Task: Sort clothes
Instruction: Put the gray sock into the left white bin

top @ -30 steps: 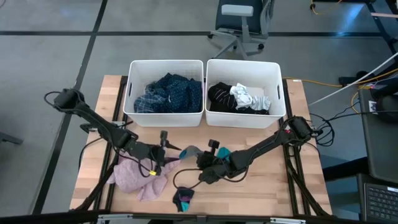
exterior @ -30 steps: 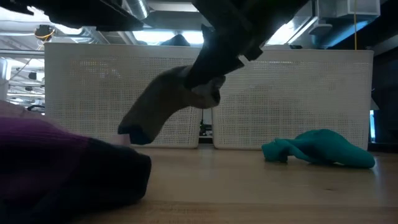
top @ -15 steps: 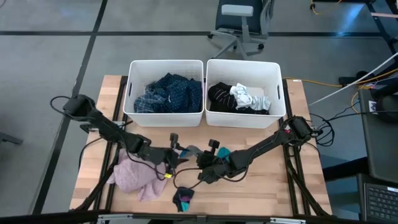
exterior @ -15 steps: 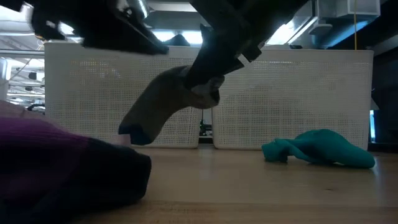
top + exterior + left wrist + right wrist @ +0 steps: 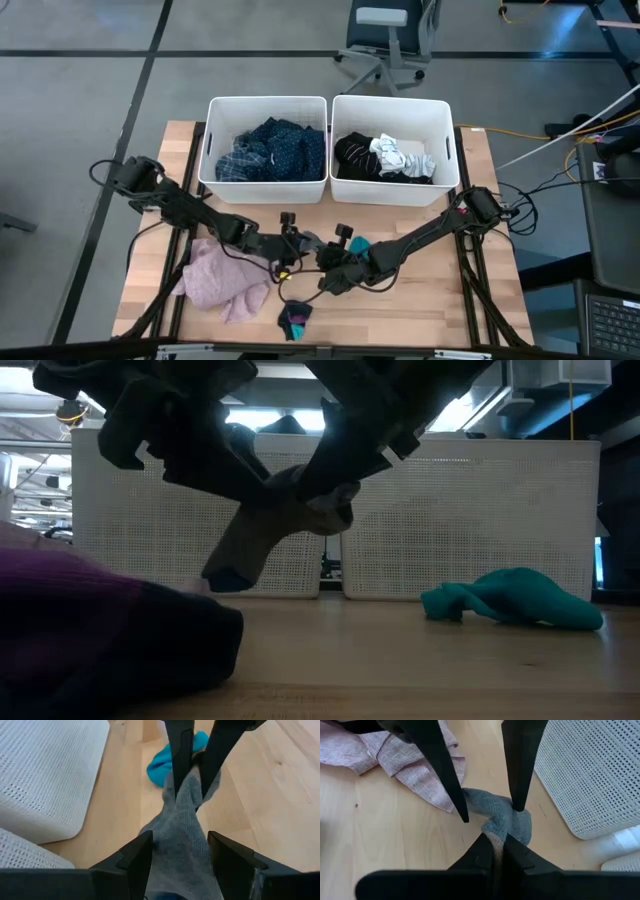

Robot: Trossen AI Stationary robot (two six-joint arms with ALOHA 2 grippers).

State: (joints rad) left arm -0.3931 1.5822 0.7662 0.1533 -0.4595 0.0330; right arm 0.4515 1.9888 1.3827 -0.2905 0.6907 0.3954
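Two grippers meet mid-table in the high view: the right gripper pinches the grey sock, near the pink top. Low view: the sock hangs clear of the wood. Left wrist view: the left gripper straddles it, part open; an early release by the right one would likely drop it. No writing shows.

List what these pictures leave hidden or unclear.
- Grey knit sock: its toe end runs off the left wrist view's edge.
- Small dark sock at the table's front edge: pattern too small in the high view.
- Pink crumpled top: mostly hidden behind the dark sock in the low view.
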